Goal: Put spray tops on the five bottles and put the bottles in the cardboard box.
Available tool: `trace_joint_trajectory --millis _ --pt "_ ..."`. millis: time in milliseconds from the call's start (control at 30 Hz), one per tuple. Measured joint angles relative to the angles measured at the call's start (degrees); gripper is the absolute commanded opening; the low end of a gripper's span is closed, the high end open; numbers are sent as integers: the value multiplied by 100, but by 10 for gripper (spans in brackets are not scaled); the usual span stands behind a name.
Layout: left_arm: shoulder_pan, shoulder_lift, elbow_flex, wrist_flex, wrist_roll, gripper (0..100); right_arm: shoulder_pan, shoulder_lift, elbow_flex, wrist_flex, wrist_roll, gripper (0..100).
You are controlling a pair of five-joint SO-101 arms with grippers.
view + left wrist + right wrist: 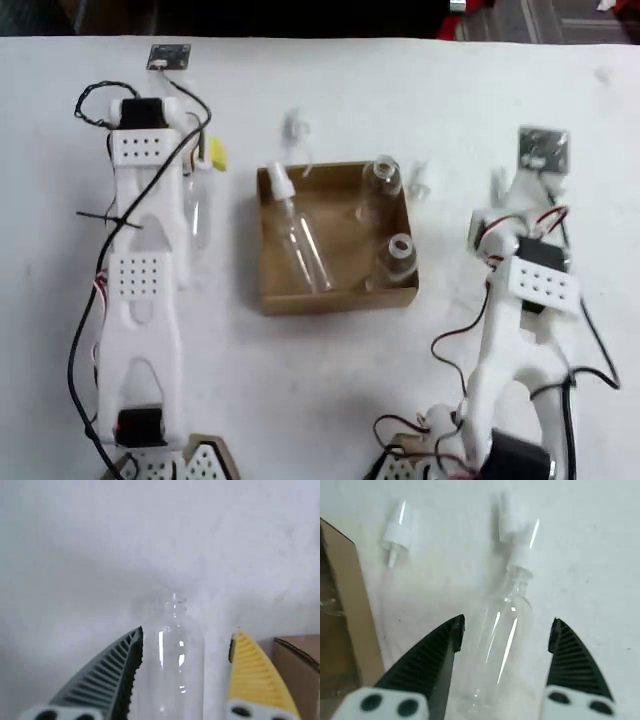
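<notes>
A clear bottle [175,655] with a bare neck lies on the white table between the fingers of my left gripper [189,632], which is open; the grey finger is close against it and the yellow finger [211,152] stands off. My right gripper [507,620] is open too. It straddles another clear bottle [502,630] that lies flat with a white spray top [515,525] at its neck, with a gap on each side. The cardboard box [335,300] sits mid-table with one capped bottle [298,235] lying in it and two uncapped bottles [381,185] upright.
A loose spray top [397,527] lies between the box and the right gripper's bottle. Another loose spray top [295,130] lies behind the box. The box's edge [300,665] is close beside the yellow finger. Cables trail along both arms.
</notes>
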Motion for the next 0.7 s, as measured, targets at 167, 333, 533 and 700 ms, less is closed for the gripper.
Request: trace_joint_trajectory --millis 167,333,533,700 --pt "-9 -79 0 35 0 267 -193 -826 -1415 1495 0 211" --pt "-88 -826 35 62 141 267 -905 -862 -3349 2804 0 209" --pt "-413 -1407 255 62 440 267 -2919 686 -5635 3613 -176 209" --pt "-668 -1407 949 62 580 267 -3842 3051 -7332 3596 -624 209"
